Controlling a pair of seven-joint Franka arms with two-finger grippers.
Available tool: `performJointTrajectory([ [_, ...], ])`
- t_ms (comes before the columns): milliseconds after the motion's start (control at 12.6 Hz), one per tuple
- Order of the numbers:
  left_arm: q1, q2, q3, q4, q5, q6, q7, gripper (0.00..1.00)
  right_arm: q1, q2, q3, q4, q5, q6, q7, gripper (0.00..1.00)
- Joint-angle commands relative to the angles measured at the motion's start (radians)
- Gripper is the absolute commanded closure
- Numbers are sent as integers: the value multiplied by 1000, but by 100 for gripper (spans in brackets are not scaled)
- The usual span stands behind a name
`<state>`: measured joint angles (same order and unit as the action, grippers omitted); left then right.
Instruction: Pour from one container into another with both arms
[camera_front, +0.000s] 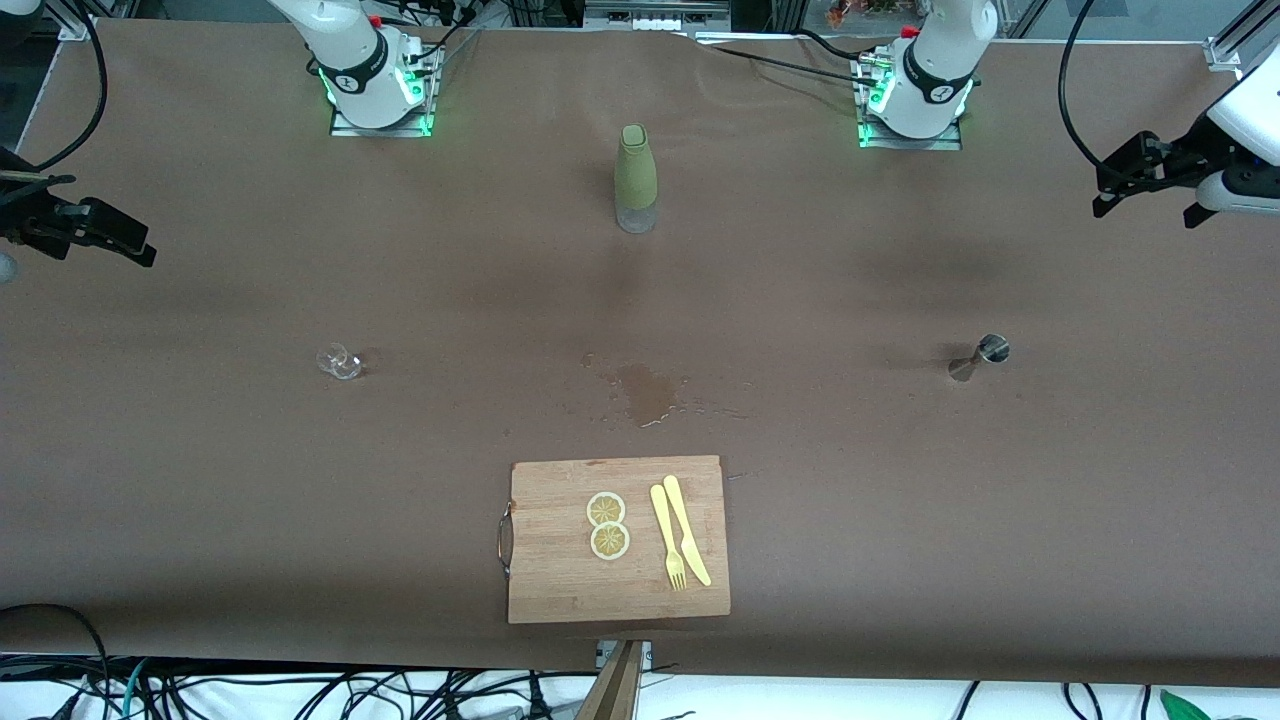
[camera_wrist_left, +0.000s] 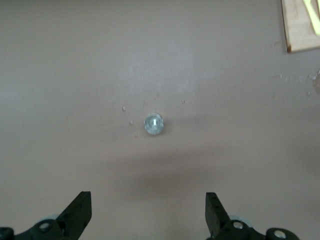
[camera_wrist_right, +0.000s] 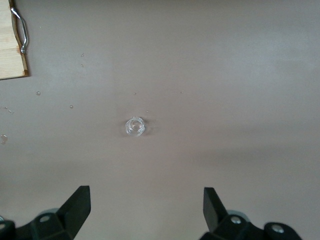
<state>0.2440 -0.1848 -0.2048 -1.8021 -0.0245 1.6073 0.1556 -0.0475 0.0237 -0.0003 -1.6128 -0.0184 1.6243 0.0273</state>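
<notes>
A small clear glass (camera_front: 339, 361) stands on the brown table toward the right arm's end; it shows from above in the right wrist view (camera_wrist_right: 135, 126). A metal jigger (camera_front: 980, 357) stands toward the left arm's end and appears in the left wrist view (camera_wrist_left: 153, 124). A green-sleeved bottle (camera_front: 635, 178) stands upright between the two arm bases. My right gripper (camera_front: 120, 240) hangs open and empty, high over the table's edge at its own end (camera_wrist_right: 146, 207). My left gripper (camera_front: 1145, 205) is open and empty too, held high at the other end (camera_wrist_left: 148, 210).
A wooden cutting board (camera_front: 560, 590) with a metal handle lies near the front edge, carrying two lemon slices (camera_front: 607, 525), a yellow fork (camera_front: 667, 538) and a knife (camera_front: 687, 528). A wet spill (camera_front: 648, 392) marks the cloth between board and bottle.
</notes>
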Motion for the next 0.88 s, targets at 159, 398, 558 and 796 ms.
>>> performJointTrajectory([
  [159,-3,-22,-2,-10,-20,-59,-28,0,0,-2,-1,2,8,-1,-12,0],
  [398,-3,-21,-11,-13,-23,-60,-71,0,1,-4,0,1,2,-4,-12,0],
  [558,-3,-19,-24,-14,-25,-57,-85,0,0,-4,-1,1,2,-4,-12,0],
  [796,-3,-18,-25,-19,-25,-55,-83,0,1,-7,2,-1,2,2,-3,0],
])
